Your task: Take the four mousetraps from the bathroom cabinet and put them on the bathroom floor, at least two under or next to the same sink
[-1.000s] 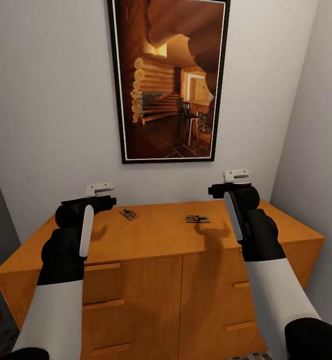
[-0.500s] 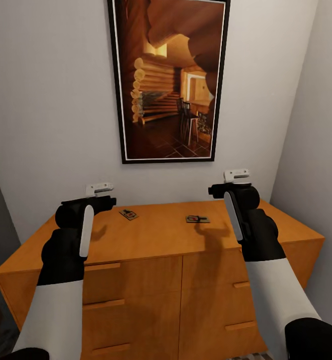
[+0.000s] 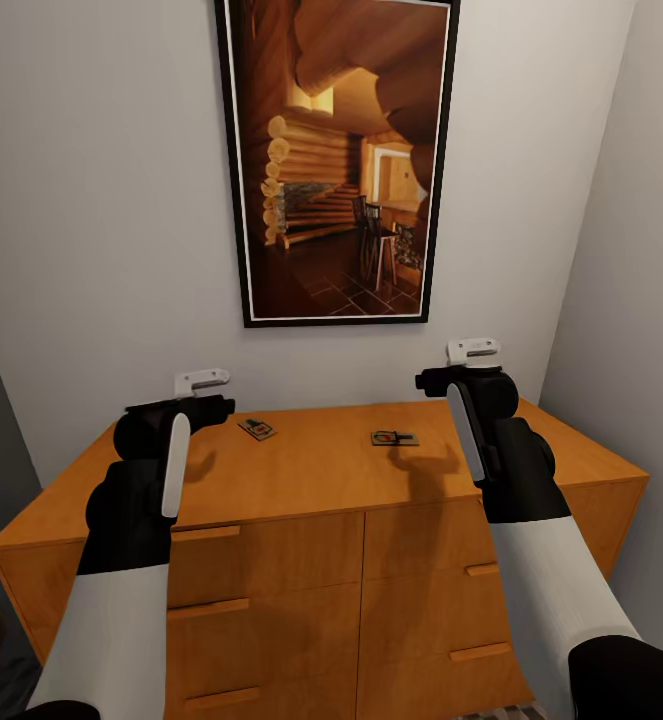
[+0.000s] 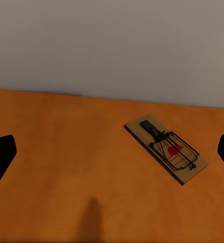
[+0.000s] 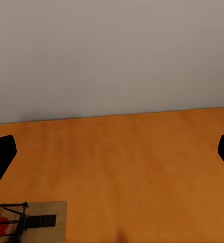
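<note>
Head view, left to right. Left arm raised over the near-left part of the cabinet (image 3: 321, 480); left gripper (image 3: 203, 400) held above the smooth orange-brown top, near the back wall, fingertips (image 4: 0, 157) seen in the left wrist view as dark shapes spread wide apart at the frame edges, nothing between them. First of the mousetraps (image 3: 257, 429), a small tan plate with dark spring wire and a red mark, lying flat on the top just right of the left gripper and close to the wall; in the left wrist view the same trap (image 4: 166, 148) set at a slant to the wall line, free of any contact with the fingers. Soft shadows of both arms thrown on the wood.

Centre: tall black-framed picture (image 3: 337, 160) of a log-cabin interior hung on the pale wall (image 3: 101, 200) above the cabinet. No readable writing or brand on the picture, the traps or the cabinet.

Second mousetrap (image 3: 394, 438) flat on the top, right of centre, well apart from the first; its end visible at the frame's corner in the right wrist view (image 5: 26, 221). Right gripper (image 3: 451, 380) poised above the cabinet's right part, just right of this trap, likewise spread wide and empty. Nothing standing between either gripper and its nearby trap.

Below: drawer fronts with wooden bar handles (image 3: 207, 607). Far right: side wall (image 3: 631, 300) close against the cabinet's end. A sliver of patterned bathroom floor (image 3: 491, 714) at the bottom edge.
</note>
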Controlling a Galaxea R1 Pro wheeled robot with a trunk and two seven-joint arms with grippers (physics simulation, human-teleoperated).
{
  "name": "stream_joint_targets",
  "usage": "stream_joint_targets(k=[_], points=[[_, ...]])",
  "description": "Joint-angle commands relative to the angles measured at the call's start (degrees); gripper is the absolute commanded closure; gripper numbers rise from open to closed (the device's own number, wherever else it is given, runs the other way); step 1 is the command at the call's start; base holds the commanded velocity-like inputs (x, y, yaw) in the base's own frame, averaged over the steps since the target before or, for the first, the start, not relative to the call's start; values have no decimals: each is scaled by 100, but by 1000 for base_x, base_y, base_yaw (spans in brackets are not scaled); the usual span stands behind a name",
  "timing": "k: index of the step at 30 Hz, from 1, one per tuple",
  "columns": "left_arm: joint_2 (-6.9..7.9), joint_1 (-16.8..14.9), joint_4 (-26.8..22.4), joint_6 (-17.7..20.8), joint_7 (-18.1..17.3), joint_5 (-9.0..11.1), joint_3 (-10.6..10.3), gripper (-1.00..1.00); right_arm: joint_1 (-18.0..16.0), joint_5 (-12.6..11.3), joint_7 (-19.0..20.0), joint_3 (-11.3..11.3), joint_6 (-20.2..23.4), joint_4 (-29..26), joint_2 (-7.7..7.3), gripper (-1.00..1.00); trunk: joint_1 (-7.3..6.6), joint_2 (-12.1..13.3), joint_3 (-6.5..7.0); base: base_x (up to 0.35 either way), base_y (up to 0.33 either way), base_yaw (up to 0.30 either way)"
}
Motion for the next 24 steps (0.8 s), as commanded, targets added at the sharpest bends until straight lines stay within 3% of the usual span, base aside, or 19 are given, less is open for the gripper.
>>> stream_joint_targets(k=[1, 8, 16, 24], points=[[-6, -3, -6, 25, -16, -23, 2, -100, -5, 23, -1, 6, 30, -3, 0, -100, 0, -3, -7, 0, 0, 0], [-10, 2, -9, 25, -27, 25, -4, -100, -5, 26, -5, 19, 30, -6, 16, -100, 0, -3, -7, 0, 0, 0], [-8, 3, -36, -33, -27, 8, -5, -100, -5, 24, -27, 138, 30, -3, 231, -100, 0, -3, -7, 0, 0, 0], [-14, 4, -65, -28, -35, 28, -13, -100, -5, 25, -45, 163, 30, -2, 281, -100, 0, -3, -7, 0, 0, 0]])
